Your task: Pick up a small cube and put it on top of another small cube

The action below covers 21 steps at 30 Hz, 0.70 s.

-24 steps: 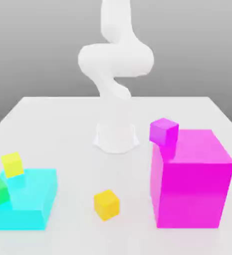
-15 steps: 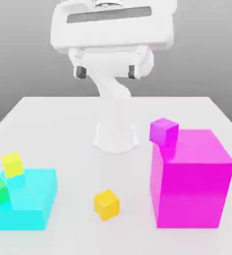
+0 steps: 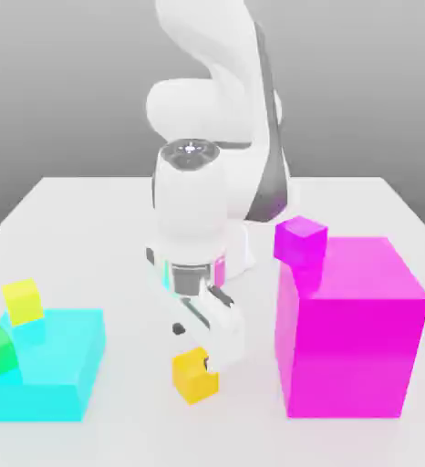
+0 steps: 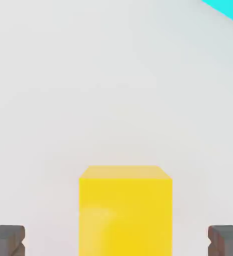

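Your gripper (image 4: 116, 242) is spread wide, fingers (image 4: 6, 240) well clear on either side of the small golden cube (image 4: 125, 210), gripping nothing, cube resting on the table (image 4: 113, 75).

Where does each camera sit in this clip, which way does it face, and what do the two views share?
Exterior view: off the arm, facing the table and the arm's base across it; the white arm and gripper show, lowered over the small golden cube.
Hand view: on the hand, looking down past two dark fingertips spread wide of the cube.
Shared: the golden cube, the white table, the gripper and the cyan block.
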### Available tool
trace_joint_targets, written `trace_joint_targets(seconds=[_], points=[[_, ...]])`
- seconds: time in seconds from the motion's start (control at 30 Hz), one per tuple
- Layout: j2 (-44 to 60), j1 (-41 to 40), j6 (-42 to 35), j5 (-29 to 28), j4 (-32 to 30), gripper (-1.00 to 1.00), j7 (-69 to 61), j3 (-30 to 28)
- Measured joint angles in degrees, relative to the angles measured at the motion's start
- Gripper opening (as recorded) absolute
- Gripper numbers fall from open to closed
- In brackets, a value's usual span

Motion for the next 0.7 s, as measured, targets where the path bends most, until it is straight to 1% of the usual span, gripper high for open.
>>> trace_joint_targets(seconds=[0.1, 0.13, 0.37, 0.47, 0.57, 0.63, 0.7], points=[[5.69, 4.02, 4.64, -2.29, 0.93, 0.00, 1.72, -4.60], [6.79, 4.78, 5.53, -2.69, 1.10, -1.00, 2.00, -5.48], [6.67, 4.73, 5.55, -2.78, 1.09, -1.00, 2.10, -5.43], [2.03, 2.24, 1.79, -0.43, 0.31, -1.00, 0.45, -2.31], [-3.51, 1.34, -2.70, 3.39, -0.72, -1.00, -2.40, -0.47], [-6.96, 1.14, -5.79, 5.06, -1.17, -1.00, -3.88, -0.34], [-8.09, -0.47, -9.67, 5.52, 1.54, -1.00, -6.25, -1.96]])
